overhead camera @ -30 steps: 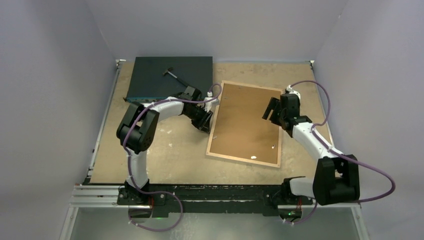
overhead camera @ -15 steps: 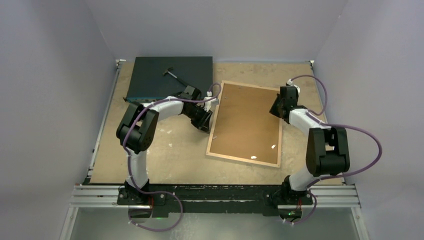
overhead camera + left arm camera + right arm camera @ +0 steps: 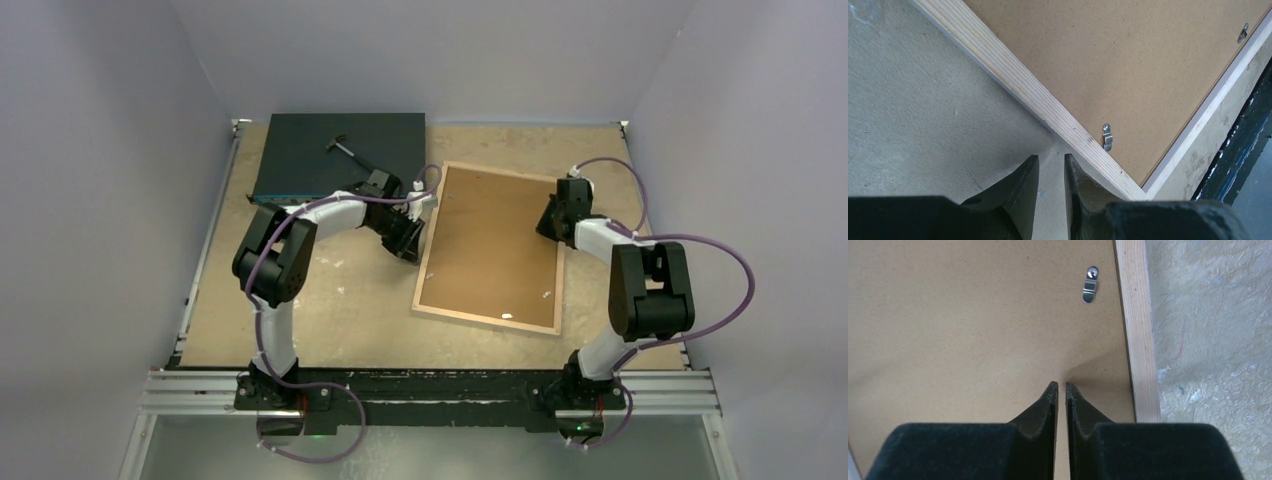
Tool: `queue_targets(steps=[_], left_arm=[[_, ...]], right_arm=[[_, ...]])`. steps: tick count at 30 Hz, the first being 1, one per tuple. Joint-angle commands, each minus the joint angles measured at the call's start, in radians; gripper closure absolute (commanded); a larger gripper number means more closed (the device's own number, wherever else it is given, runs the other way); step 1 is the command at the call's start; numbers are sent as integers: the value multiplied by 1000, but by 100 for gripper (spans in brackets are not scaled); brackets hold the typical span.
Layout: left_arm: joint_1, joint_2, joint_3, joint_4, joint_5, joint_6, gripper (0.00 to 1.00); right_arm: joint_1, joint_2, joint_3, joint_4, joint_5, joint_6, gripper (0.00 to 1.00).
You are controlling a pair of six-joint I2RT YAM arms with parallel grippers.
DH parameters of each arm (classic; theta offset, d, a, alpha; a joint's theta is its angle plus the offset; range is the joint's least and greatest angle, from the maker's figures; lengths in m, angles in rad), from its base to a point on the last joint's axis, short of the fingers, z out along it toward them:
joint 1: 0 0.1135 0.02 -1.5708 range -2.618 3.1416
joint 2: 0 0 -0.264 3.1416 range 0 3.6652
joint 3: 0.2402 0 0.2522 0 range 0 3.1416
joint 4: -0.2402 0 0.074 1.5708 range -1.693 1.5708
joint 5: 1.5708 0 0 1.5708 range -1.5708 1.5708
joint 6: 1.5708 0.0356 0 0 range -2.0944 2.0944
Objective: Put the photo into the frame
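Frame point(image 3: 487, 319): lies back-up on table point(image 3: 340, 310), right of centre, slightly skewed, one short rail toward far edge, the other toward near edge. Shows light wood rim all round, with brown backing board point(image 3: 493, 245) seated inside and small metal clips point(image 3: 1106, 136) pinned along the rim. Left gripper point(image 3: 1050, 160): sits low at table surface just outside frame's left long rail, roughly midway along it. Jaws narrowly parted, bare table between, nothing held. One finger just beside rail's outer edge; contact not determinable. Right gripper point(image 3: 1061, 386): poised over backing board just inside right long rail, toward its far end. Jaws all but closed, only a thin slit between, nothing gripped. Touching board or hovering: cannot tell. Dark flat box point(image 3: 310, 155): occupies far left corner of table, near frame's far left corner, well apart from frame's near rail.
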Motion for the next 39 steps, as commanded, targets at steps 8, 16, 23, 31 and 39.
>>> queue_targets(steps=[8,16,23,31,39], left_arm=[[7,-47,35,-6,52,-14,78],[17,-62,31,-52,97,-20,72],[18,-70,-41,11,117,-61,72],[18,-60,-126,96,140,-116,76],[18,-41,-133,150,188,-140,78]], right_arm=[[93,-94,142,55,-180,61,93],[269,-232,-55,176,-418,120,62],[394,-340,-246,317,-536,191,48],[488,-289,-357,542,-562,273,44],[536,-168,-362,603,-559,269,46]])
